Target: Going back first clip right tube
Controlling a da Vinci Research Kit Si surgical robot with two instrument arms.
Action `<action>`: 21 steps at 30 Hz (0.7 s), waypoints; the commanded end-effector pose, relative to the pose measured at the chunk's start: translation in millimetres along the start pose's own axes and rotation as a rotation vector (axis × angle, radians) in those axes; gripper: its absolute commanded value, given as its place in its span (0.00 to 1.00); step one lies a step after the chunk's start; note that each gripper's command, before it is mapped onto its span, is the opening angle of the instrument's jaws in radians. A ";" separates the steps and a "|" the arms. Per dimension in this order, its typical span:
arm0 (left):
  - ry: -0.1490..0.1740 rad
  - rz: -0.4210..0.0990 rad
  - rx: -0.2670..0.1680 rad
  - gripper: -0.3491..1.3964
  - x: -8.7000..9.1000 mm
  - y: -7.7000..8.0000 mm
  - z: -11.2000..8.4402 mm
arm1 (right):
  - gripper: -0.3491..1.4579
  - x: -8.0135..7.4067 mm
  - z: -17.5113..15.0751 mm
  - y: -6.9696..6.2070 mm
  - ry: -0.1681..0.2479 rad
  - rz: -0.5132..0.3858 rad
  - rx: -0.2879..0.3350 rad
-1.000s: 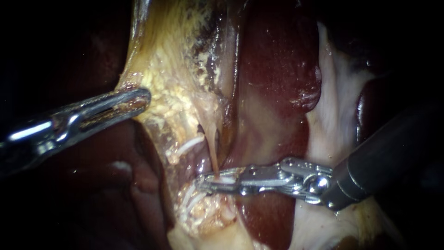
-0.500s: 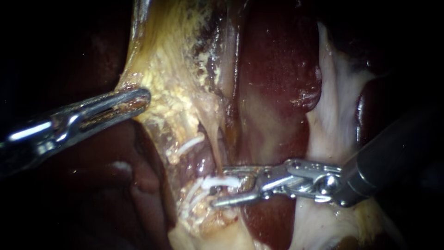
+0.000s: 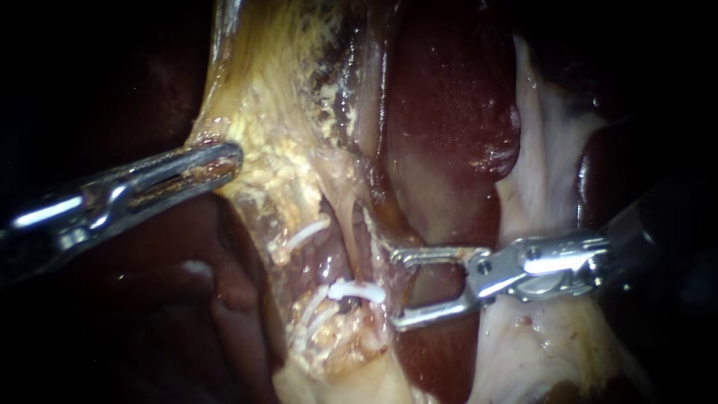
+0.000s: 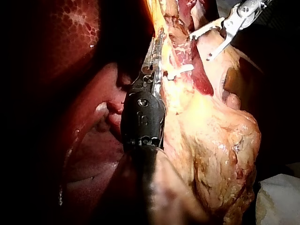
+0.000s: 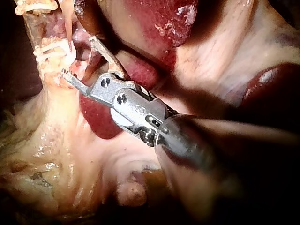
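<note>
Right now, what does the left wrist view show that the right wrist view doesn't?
Only the left wrist view shows my left instrument, jaws shut on yellowish tissue, and a white cloth past the specimen. Only the right wrist view shows my right instrument all the way back to its shaft, with broad pale tissue beside it. Both show that instrument's jaws, open and empty, close to a white clip.
</note>
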 end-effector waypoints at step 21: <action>0.017 0.020 -0.018 0.00 3.7 1.8 4.2 | 0.52 3.9 -3.8 0.6 0.030 -0.057 -0.027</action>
